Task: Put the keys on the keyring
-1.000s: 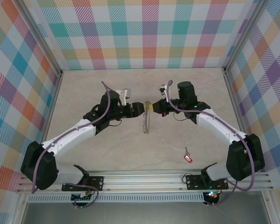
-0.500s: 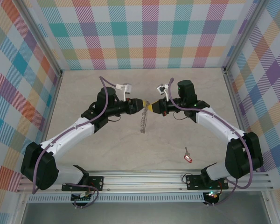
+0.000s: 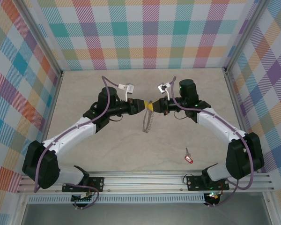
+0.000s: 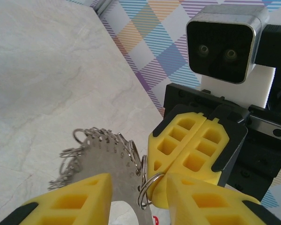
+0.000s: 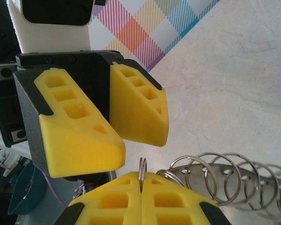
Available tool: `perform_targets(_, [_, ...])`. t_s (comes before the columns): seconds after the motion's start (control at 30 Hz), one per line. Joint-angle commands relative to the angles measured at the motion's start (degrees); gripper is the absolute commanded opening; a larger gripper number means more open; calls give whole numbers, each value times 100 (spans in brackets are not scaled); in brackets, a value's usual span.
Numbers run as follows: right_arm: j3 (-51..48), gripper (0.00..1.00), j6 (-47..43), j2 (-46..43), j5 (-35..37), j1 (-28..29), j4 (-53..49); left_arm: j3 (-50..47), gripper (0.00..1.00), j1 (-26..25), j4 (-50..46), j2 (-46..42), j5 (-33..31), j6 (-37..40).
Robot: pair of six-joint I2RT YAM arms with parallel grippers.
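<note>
The keyring (image 3: pixel 147 123) is a grey metal plate fringed with small wire loops. It hangs above the table between both arms. My right gripper (image 3: pixel 157 107) is shut on one small loop at the ring's top, pinched at the fingertips of that gripper (image 5: pixel 141 180). My left gripper (image 3: pixel 143 105) faces it tip to tip. Its jaws stand apart just short of the pinched loop (image 4: pixel 147 187), with the plate outside them. The key (image 3: pixel 188 159), red-headed with a short silver blade, lies on the table near the right arm's base.
The marble-look tabletop (image 3: pixel 107 140) is walled by checked panels. An aluminium rail (image 3: pixel 145 180) with both arm bases runs along the near edge. Purple cables loop over each forearm.
My left gripper has moved right, up to the right gripper's tips, and its jaws have narrowed. The hanging ring has swung slightly. The right gripper has kept its pinch.
</note>
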Motion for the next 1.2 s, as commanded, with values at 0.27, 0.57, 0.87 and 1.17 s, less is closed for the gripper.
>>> perform_targets(0.27, [-32,0,193,-120,-294,-28,542,46,33,47,634,192,397,-282])
perform_targets(0.57, [-121,0,318,-180,-304,-68,726,-185,30,43,973,161,539,-465])
perform_targets(0.87, [-235,0,663,-232,-558,-202,1100,-394,29,43,1503,127,721,-735])
perform_targets(1.17, [-219,0,892,-219,-768,-292,1306,-372,26,43,1639,120,960,-847])
